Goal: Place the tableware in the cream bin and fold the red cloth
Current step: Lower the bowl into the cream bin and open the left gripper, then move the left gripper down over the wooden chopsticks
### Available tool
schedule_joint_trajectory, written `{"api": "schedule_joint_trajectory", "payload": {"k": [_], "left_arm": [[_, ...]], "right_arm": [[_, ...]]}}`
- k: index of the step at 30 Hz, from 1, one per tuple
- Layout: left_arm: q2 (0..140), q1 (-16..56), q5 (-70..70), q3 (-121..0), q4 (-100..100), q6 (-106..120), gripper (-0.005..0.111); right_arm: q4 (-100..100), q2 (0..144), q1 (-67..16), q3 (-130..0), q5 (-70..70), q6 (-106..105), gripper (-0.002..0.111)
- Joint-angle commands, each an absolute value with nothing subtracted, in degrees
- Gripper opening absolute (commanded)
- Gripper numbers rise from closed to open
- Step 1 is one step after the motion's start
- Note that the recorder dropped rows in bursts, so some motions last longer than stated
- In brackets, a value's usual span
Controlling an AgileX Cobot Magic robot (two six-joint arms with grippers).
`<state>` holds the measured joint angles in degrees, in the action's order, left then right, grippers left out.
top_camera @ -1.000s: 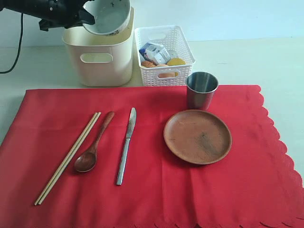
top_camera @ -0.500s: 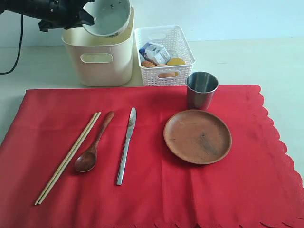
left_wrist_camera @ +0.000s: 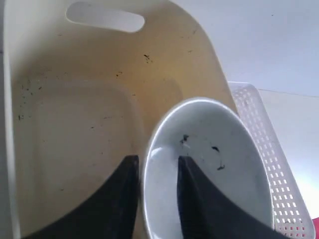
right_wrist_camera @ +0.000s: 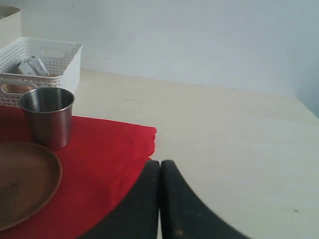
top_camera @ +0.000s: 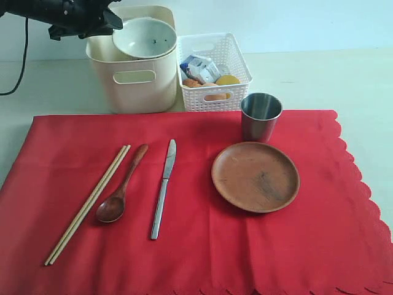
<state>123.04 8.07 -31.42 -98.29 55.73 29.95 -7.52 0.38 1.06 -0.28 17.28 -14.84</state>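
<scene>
The pale bowl lies tilted in the top of the cream bin. My left gripper hovers at the bin's back left. In the left wrist view it is open, its fingers loosely straddling the bowl's rim. On the red cloth lie the chopsticks, spoon, knife, brown plate and steel cup. My right gripper is shut and empty, over the cloth's edge, away from the cup.
A white lattice basket holding food items stands right of the bin, just behind the cup. A black cable hangs at the far left. Bare table lies right of the cloth.
The left jaws have parted and the bowl has dropped from its raised, tipped pose down into the bin's top. The bin shifted slightly right. The right gripper has not moved.
</scene>
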Motion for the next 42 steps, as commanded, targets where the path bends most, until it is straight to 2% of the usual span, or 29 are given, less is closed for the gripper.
{"api": "schedule_joint_trajectory", "payload": {"k": [1, 14, 20, 29, 36, 37, 40, 42], "left_arm": [[122.7, 7.9, -31.2, -98.8, 56.3, 29.9, 0.028], [121.9, 7.7, -30.9, -98.8, 56.6, 29.9, 0.028], [120.3, 5.3, -31.7, -98.8, 57.0, 29.9, 0.028], [114.7, 1.6, -42.7, -98.8, 56.3, 29.9, 0.028], [108.3, 0.6, -55.3, -98.3, 40.5, 29.4, 0.028], [107.8, 0.6, -56.5, -98.0, 39.2, 29.1, 0.026], [105.3, 0.6, -56.8, -92.6, 35.4, 28.7, 0.007], [104.0, 0.6, -55.2, -87.5, 34.3, 28.9, 0.000]], "right_arm": [[-7.5, 0.0, 1.3, 0.0, 17.2, -15.0, 0.000], [-7.5, 0.0, 1.3, 0.0, 17.2, -15.0, 0.000], [-7.5, 0.0, 1.3, 0.0, 17.2, -15.0, 0.000], [-8.5, 0.0, 1.3, 0.0, 17.2, -15.0, 0.000], [-8.8, 0.0, 1.3, 0.0, 17.2, -15.0, 0.000], [-8.8, 0.0, 1.3, 0.0, 17.2, -15.0, 0.000], [-9.0, 0.0, 1.3, 0.0, 17.2, -15.0, 0.000], [-9.0, 0.0, 1.3, 0.0, 17.2, -15.0, 0.000]]}}
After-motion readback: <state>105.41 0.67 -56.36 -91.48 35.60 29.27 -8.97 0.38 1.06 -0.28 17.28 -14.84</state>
